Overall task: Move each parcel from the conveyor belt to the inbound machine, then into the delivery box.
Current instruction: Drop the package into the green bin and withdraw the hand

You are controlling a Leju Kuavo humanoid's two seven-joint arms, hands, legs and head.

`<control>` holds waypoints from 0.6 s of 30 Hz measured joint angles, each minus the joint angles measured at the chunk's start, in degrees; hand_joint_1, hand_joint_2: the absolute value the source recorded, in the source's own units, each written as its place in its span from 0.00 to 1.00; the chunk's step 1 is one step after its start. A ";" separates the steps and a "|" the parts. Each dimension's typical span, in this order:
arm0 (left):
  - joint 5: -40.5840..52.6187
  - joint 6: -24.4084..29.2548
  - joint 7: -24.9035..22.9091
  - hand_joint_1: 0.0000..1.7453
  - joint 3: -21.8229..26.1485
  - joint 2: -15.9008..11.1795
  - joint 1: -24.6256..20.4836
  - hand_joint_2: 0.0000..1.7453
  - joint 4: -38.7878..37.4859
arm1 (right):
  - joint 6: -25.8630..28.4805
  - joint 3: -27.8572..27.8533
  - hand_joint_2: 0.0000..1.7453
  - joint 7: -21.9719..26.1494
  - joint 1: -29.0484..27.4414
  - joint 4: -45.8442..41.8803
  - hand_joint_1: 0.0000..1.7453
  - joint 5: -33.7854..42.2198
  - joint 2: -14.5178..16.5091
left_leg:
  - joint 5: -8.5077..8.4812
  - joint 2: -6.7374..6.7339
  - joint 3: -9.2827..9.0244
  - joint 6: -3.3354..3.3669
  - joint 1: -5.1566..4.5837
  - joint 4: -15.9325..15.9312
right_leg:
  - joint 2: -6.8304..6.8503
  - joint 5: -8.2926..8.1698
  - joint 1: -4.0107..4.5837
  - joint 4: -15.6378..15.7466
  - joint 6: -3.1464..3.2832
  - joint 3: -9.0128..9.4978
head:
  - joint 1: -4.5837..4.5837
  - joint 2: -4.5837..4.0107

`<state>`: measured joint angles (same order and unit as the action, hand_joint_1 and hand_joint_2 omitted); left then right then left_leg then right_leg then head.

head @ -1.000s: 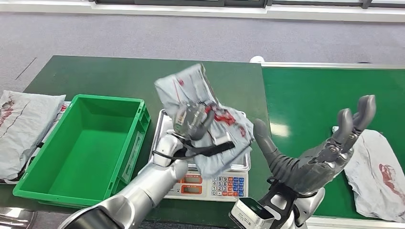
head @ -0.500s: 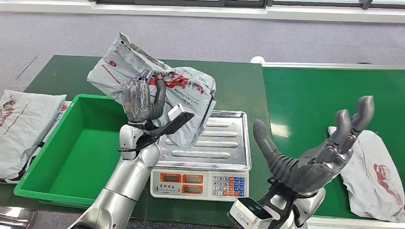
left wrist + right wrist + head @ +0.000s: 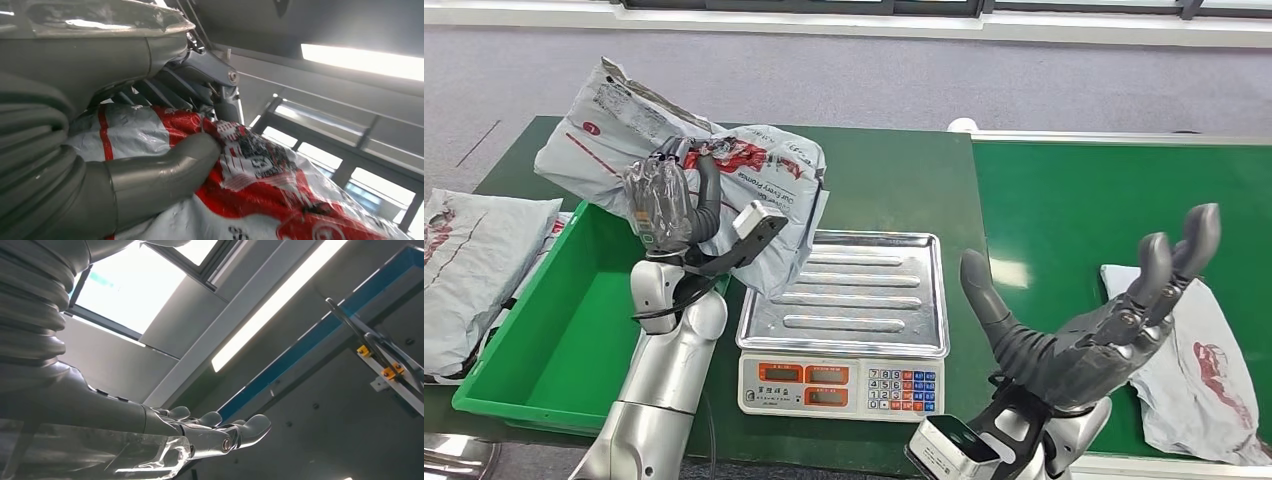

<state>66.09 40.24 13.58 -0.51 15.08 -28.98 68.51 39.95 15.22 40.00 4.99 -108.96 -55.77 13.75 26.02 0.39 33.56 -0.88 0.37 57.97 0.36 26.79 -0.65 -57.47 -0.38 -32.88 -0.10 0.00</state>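
Head view: the left hand (image 3: 667,205) grips a grey-and-red parcel (image 3: 724,190) raised in the upper left of the frame, over the right rim of the green delivery box (image 3: 544,330) and left of the weighing scale (image 3: 854,300); the right hand (image 3: 1089,320) sits lower right, palm up, fingers spread and holding nothing, beside a second parcel (image 3: 1204,370) on the green conveyor belt (image 3: 1084,200). Left wrist view: the thick grey thumb (image 3: 165,167) presses into the held parcel (image 3: 260,185), which fills the lower centre and right. Right wrist view: the right hand (image 3: 200,432) extends low across the frame, its fingers (image 3: 250,427) apart and bare against ceiling lights.
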 joint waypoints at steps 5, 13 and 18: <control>0.56 0.00 0.07 1.00 6.61 -0.28 -0.11 1.00 -0.39 | 0.00 -0.21 1.00 0.01 -0.04 0.00 0.00 0.24 0.00 | 0.00 -0.02 0.00 0.00 0.00 0.00 | -0.03 0.00 0.00 0.00 0.00 -0.01 | -0.01 0.00; -4.74 0.00 2.91 1.00 17.74 -1.47 -0.69 1.00 -6.08 | 0.00 -0.45 1.00 0.00 -0.08 0.00 0.00 0.30 0.00 | -0.01 -0.03 -0.01 -0.01 0.01 -0.01 | -0.03 0.00 0.01 0.00 0.01 -0.03 | -0.01 0.00; -4.76 0.00 2.16 1.00 22.70 -2.65 -0.96 1.00 -10.05 | 0.00 -0.82 1.00 0.01 -0.15 0.00 0.00 0.29 0.00 | 0.00 -0.04 0.00 -0.01 0.01 -0.01 | -0.05 0.00 0.00 0.00 0.01 -0.04 | -0.01 0.00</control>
<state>61.34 40.24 15.73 22.19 12.43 -29.94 58.47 39.95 14.40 40.00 4.85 -108.96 -55.48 13.75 26.02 0.35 33.56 -0.89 0.38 57.96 0.31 26.79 -0.64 -57.46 -0.38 -32.91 -0.10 0.00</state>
